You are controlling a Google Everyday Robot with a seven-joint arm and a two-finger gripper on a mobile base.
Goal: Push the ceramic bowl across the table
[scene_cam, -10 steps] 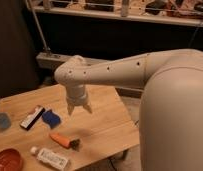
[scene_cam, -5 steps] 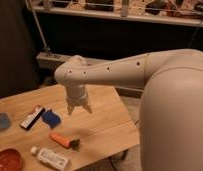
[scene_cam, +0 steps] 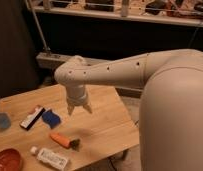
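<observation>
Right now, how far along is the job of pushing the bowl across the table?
Done: apparently nothing. The ceramic bowl sits at the near left corner of the table, with nothing touching it.
In hand: the gripper hangs over the middle of the table, fingers open and empty, well apart from the bowl.
Left: bring the gripper down to the bowl, probably around the white tube, and push.

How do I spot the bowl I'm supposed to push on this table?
Start at the wooden table, where the tool hangs open above its middle. Go to the near left corner: the bowl sits there, left of a white tube. Its glossy red-orange colour sets it apart from the pale blue thing farther back.
</observation>
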